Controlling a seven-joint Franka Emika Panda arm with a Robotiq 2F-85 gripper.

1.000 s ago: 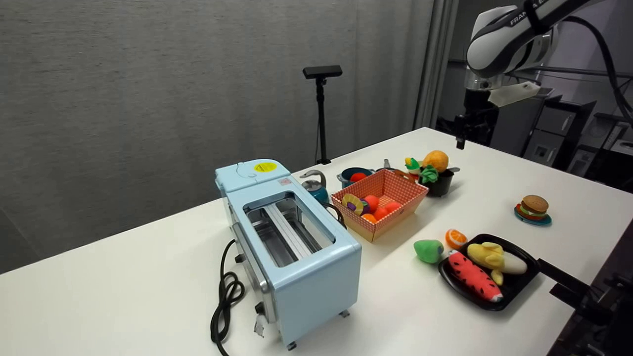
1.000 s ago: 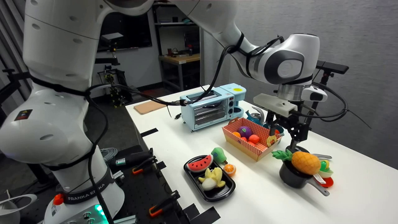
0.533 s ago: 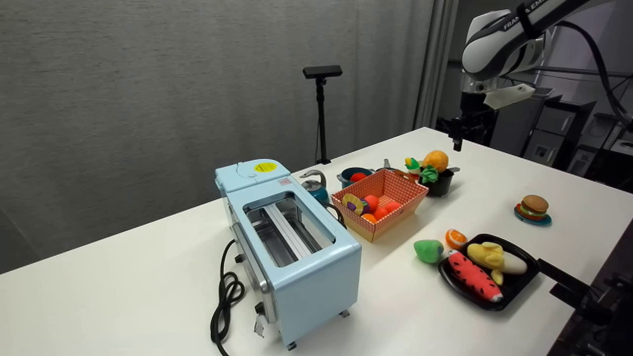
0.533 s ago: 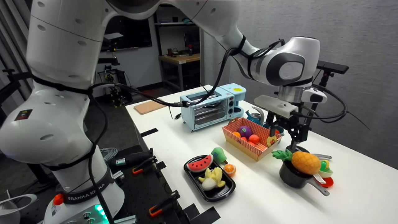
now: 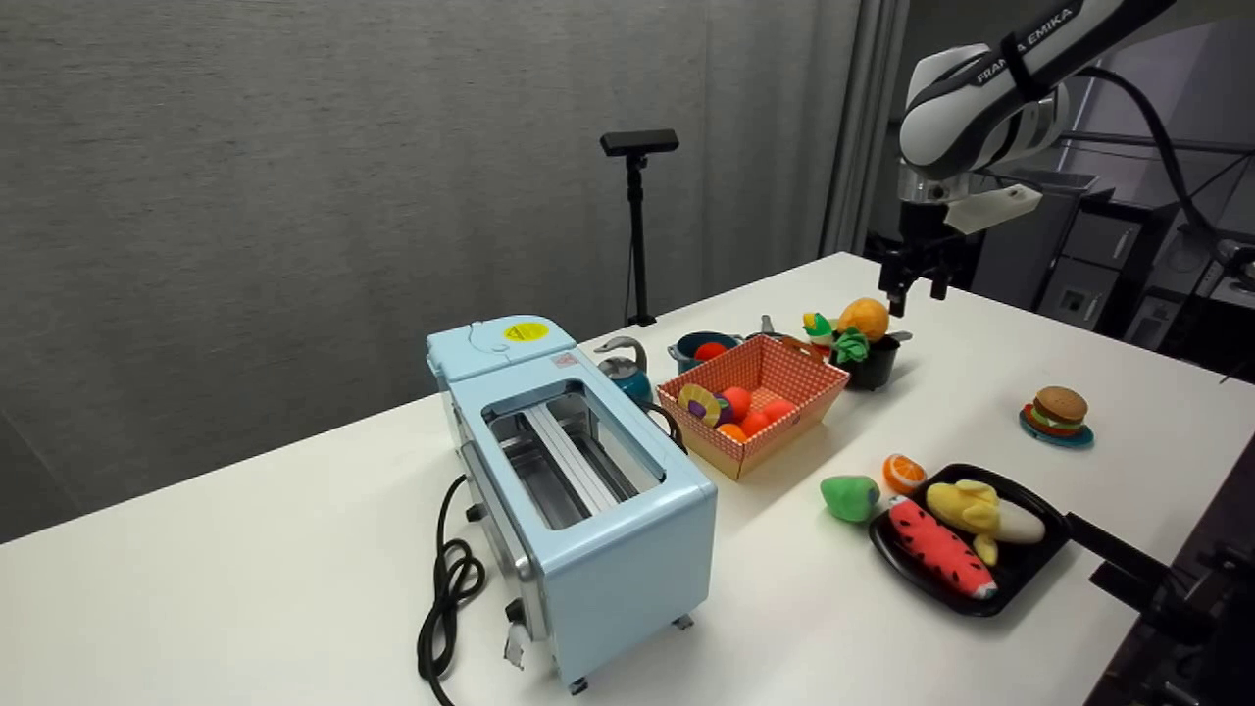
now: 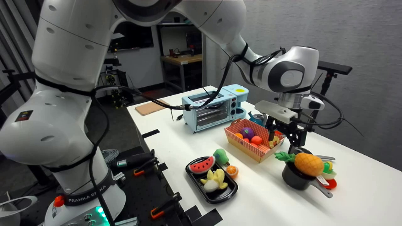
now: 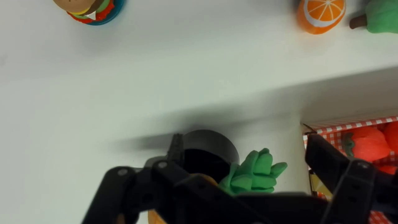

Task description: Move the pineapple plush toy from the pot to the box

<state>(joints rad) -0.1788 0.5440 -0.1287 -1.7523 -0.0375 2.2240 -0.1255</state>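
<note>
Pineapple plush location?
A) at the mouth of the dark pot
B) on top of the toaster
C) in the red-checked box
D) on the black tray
A: in an exterior view the pineapple plush rests at the mouth of the dark pot, leafy top jutting out one side.

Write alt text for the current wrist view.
Open, empty gripper seen from above, hiding most of the pineapple, whose green leaves jut past the rim of the dark pot. At right, the box, cut off by the frame, holds red toys. Along the top: burger at left, orange and green toy at right.
</note>
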